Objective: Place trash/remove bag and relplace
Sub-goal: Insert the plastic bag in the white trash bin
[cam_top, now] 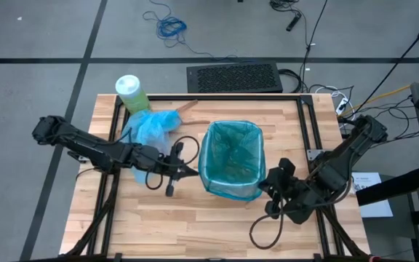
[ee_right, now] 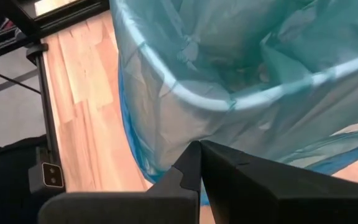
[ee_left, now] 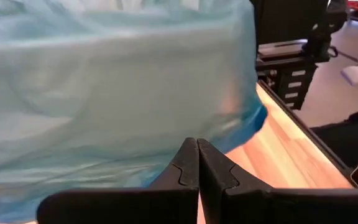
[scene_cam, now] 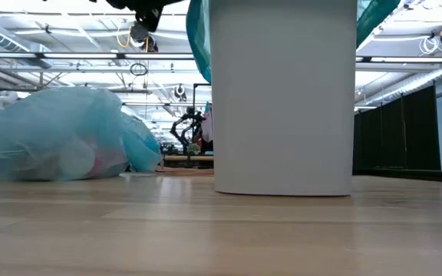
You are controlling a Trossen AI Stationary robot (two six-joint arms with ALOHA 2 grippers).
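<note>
At the center of the wooden table [cam_top: 217,218], a white wastebasket [scene_cam: 282,100] is standing upright, lined with a teal-green bag [cam_top: 231,156] that is folding over its rim. From the basket, at about ten o'clock in the high view, a full light-blue bag [cam_top: 150,127] is lying on the table, and a green bottle [cam_top: 131,93] with a white cap is standing just beyond it, near the table's far edge. In the low view the light-blue bag [scene_cam: 56,134] is sitting bulging on the wood, with pale and pinkish shapes showing through its thin plastic.

The left gripper [cam_top: 193,172] is hovering at nine o'clock of the basket, just beside the liner, with its fingers [ee_left: 185,165] pressing together and holding nothing. The right gripper [cam_top: 262,188] is hanging at four o'clock of the basket, close to the rim, with its fingers [ee_right: 191,168] likewise pressed together and empty. A thin brown strip [cam_top: 186,106] is lying near the far edge, at eleven o'clock of the basket.
</note>
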